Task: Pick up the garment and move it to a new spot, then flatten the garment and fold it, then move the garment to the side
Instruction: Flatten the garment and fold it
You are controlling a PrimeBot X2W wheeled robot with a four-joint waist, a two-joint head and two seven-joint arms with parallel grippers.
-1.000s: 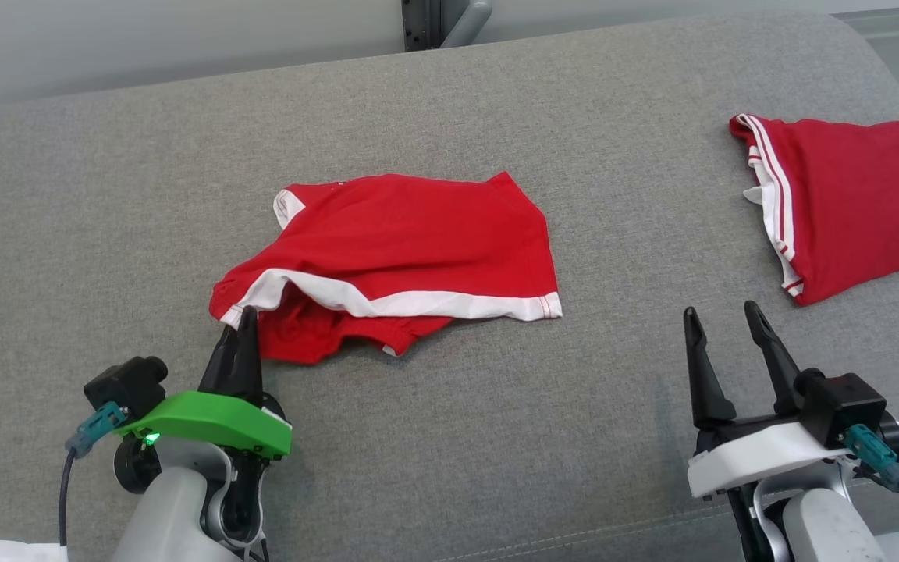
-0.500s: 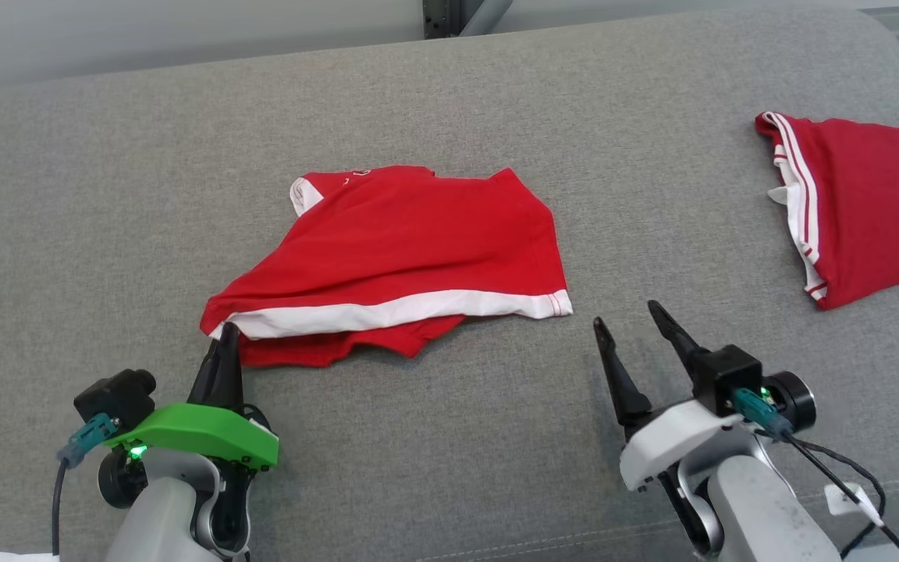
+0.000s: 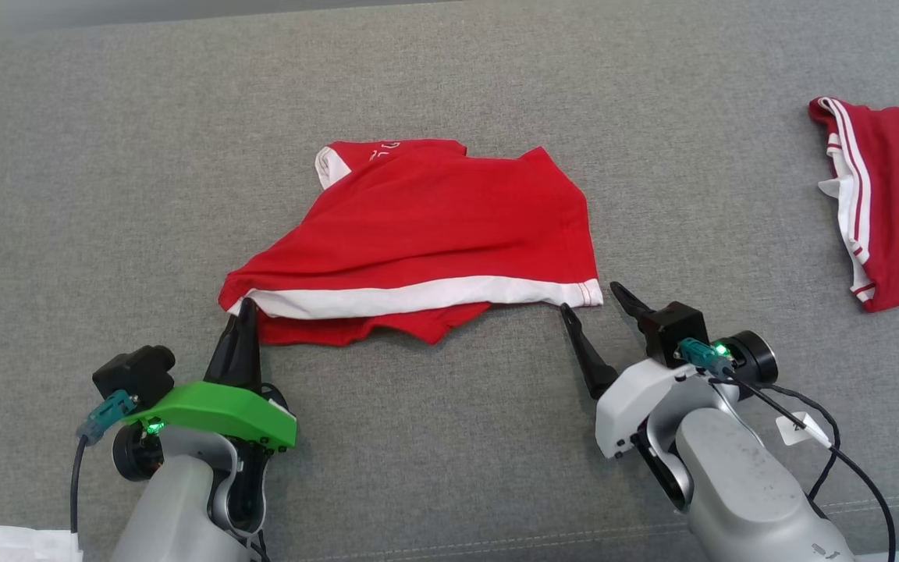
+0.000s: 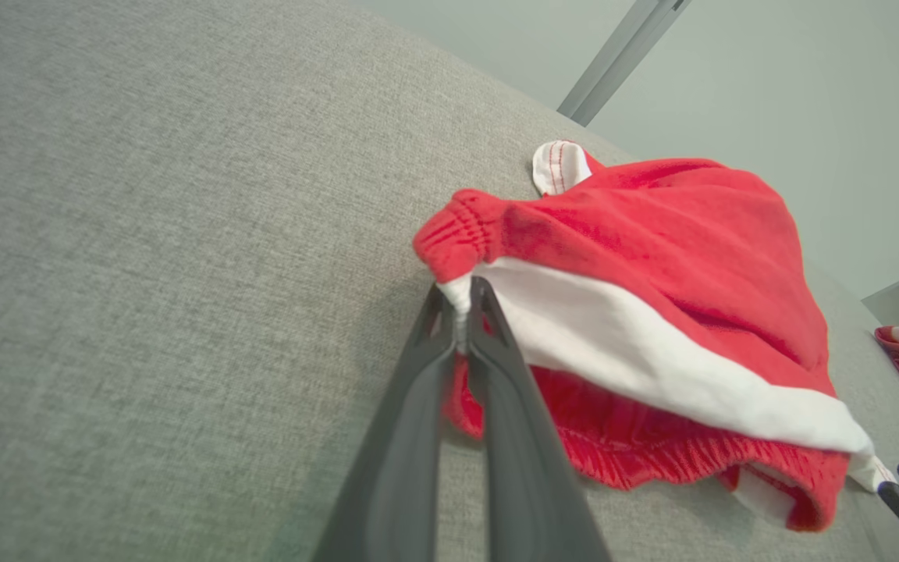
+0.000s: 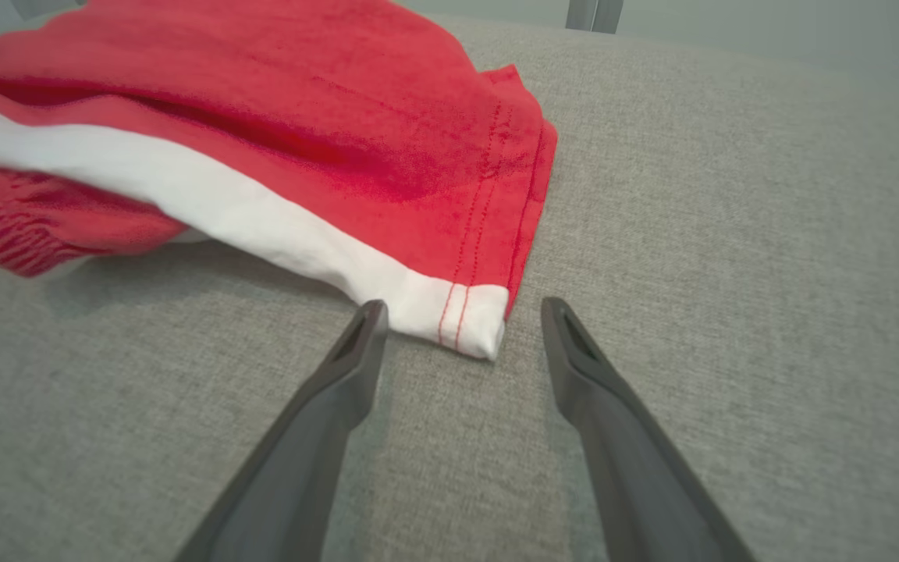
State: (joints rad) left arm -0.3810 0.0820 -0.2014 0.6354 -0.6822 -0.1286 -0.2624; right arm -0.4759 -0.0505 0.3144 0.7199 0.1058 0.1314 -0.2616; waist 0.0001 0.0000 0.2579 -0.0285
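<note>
The garment (image 3: 434, 226) is a pair of red shorts with a white side stripe, lying rumpled in the middle of the grey cushion. My left gripper (image 3: 246, 306) is shut on its near-left corner; the left wrist view shows the white edge pinched between the fingertips (image 4: 461, 300), with the garment (image 4: 652, 312) spreading away to the right. My right gripper (image 3: 594, 300) stands open just short of the near-right corner. In the right wrist view the white hem corner of the garment (image 5: 465, 316) lies between the two fingers of the gripper (image 5: 461, 312), apart from both.
A second red garment (image 3: 886, 203) with white stripes lies at the far right of the grey sofa cushion (image 3: 106, 195). A white cloth or paper (image 3: 12, 542) shows at the lower left corner. A cable (image 3: 824, 437) hangs off my right wrist.
My left gripper has shut on the garment's near-left corner and drawn it out a little. My right arm has swung left and forward to the near-right corner. The camera has tilted down.
</note>
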